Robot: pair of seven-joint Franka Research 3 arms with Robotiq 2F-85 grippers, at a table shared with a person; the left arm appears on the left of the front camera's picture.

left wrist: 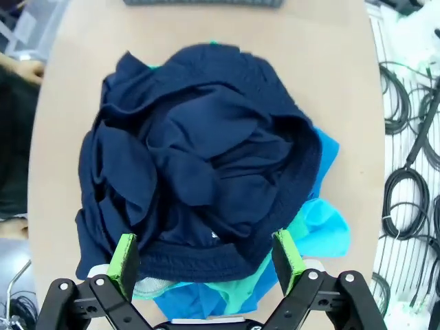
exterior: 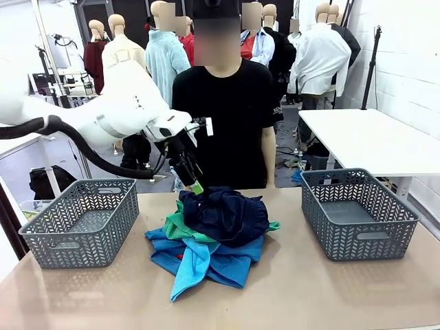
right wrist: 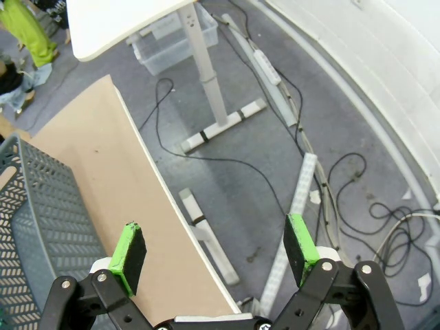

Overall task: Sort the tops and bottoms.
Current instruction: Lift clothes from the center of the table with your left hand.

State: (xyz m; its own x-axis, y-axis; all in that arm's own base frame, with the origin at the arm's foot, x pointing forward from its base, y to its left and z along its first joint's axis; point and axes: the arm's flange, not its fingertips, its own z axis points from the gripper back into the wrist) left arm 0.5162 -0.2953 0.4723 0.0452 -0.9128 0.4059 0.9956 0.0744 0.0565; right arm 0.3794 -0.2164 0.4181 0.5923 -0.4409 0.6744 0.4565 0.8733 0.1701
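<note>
The clothes lie in one pile at the table's middle. On top sits the dark navy bottom (exterior: pixel 223 214) (left wrist: pixel 199 158), with the bright green bottom (exterior: pixel 176 227) (left wrist: pixel 240 292) peeking out under it. Beneath them spread the medium blue top (exterior: pixel 234 265) and the light turquoise top (exterior: pixel 192 268) (left wrist: pixel 323 227). My left gripper (exterior: pixel 196 185) (left wrist: pixel 206 258) hangs open just above the pile's far left edge, its jaws straddling the navy hem with nothing held. My right gripper (right wrist: pixel 214 253) stands open and empty over the table's right edge.
One grey mesh basket (exterior: pixel 82 220) stands at the left and another (exterior: pixel 357 213) (right wrist: pixel 34 227) at the right, both empty. A person in a black shirt (exterior: pixel 227 117) stands at the far side behind the pile. Cables lie on the floor (right wrist: pixel 275 158) beside the table.
</note>
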